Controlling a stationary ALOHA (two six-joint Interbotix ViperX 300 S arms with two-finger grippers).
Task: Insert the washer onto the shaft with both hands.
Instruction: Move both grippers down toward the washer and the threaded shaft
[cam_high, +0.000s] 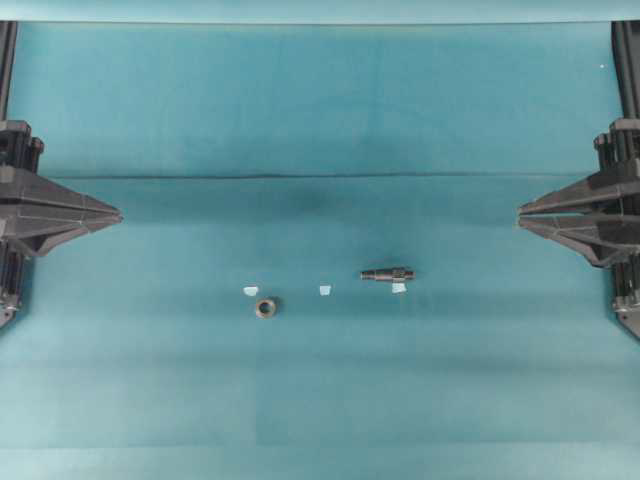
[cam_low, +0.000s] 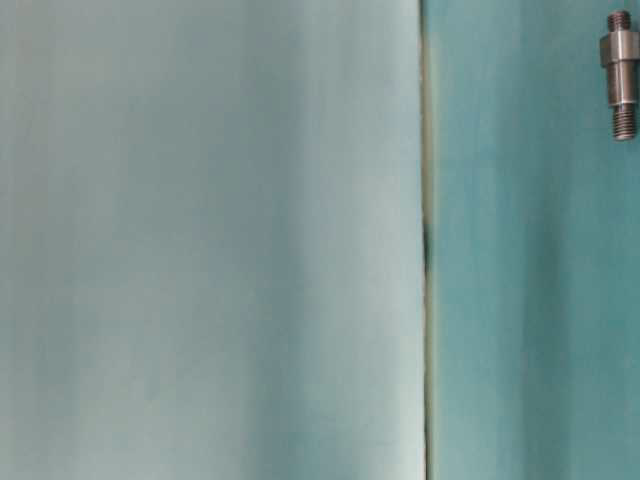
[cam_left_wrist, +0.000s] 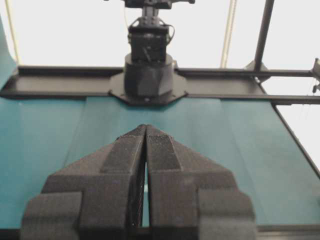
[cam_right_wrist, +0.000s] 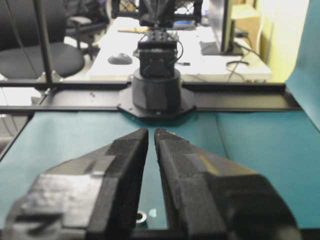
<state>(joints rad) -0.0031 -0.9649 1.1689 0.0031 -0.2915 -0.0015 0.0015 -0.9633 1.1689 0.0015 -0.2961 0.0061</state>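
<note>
Two grippers sat at the mat's (cam_high: 320, 120) side edges, arms cut off by frame: left gripper (cam_high: 118, 214) fully closed, right gripper (cam_high: 521, 214) nearly closed, both empty. Washer (cam_high: 266, 307) and shaft (cam_high: 387, 274) lay mid-mat, well apart, among tape scraps (cam_high: 325, 290). No readable writing. Table-level view showed only the shaft.

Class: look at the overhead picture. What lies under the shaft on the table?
The shaft lies on the teal table cover. A pale tape scrap sits against its near side; whether it reaches underneath cannot be seen.
</note>
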